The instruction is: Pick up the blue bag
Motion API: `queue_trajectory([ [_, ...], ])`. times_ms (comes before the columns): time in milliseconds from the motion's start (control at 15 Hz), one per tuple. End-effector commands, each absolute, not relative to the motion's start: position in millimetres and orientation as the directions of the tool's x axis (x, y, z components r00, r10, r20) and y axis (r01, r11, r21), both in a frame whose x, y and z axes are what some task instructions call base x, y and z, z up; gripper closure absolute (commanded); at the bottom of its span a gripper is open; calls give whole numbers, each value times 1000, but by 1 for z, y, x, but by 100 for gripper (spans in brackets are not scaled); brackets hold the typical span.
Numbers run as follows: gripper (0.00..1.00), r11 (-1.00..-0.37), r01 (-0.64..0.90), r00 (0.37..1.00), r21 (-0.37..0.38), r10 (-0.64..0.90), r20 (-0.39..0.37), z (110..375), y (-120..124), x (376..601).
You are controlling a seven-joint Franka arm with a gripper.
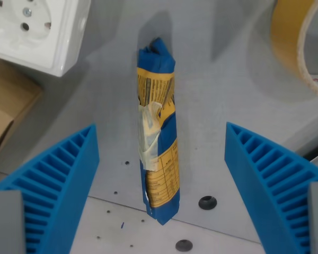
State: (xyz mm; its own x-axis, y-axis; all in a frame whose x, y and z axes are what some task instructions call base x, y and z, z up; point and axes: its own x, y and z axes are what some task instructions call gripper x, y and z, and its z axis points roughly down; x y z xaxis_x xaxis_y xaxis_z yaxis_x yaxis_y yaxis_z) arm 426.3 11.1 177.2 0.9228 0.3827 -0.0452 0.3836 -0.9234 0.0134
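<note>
Blue bag [158,132] lies rolled into a narrow bundle on the grey worktop [228,90], its yellow printed label and a strip of clear tape facing up. It sits in the middle of the wrist view, directly between the two blue ribbed fingers [61,180], touching neither. The gripper [161,174] is spread wide, with clear worktop showing on both sides of the bundle. The bag's long axis runs from the top of the view toward the bottom, leaning slightly to the wrist view's right at its near end, so it lies across the line along which the jaws close. That suits a grasp across the narrow width, I judge. A white socket block [34,29] sits toward the upper left corner and a tape roll [299,37] toward the upper right, both well apart from the bag.
</note>
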Motion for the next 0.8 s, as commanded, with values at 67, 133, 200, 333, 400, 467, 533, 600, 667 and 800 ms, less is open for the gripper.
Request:
queue_trajectory([
  [67, 0, -873, 480, 873, 85, 485, 47, 175, 7, 417],
  [133, 0, -871, 483, 872, 86, 488, 46, 173, 6, 417],
  [200, 0, -870, 486, 870, 86, 491, 47, 170, 6, 415],
  [333, 0, -869, 488, 868, 88, 493, 54, 163, 4, 413],
  [400, 0, -868, 490, 867, 86, 495, 56, 160, 3, 411],
  [467, 0, -867, 491, 866, 83, 496, 58, 157, 2, 410],
  [533, 0, -867, 492, 866, 80, 497, 57, 154, 1, 409],
  [600, 0, -867, 491, 867, 80, 496, 55, 153, 0, 409],
  [667, 0, -869, 488, 869, 79, 493, 49, 152, 0, 409],
  [800, 0, -870, 487, 870, 77, 491, 38, 153, 1, 410],
])
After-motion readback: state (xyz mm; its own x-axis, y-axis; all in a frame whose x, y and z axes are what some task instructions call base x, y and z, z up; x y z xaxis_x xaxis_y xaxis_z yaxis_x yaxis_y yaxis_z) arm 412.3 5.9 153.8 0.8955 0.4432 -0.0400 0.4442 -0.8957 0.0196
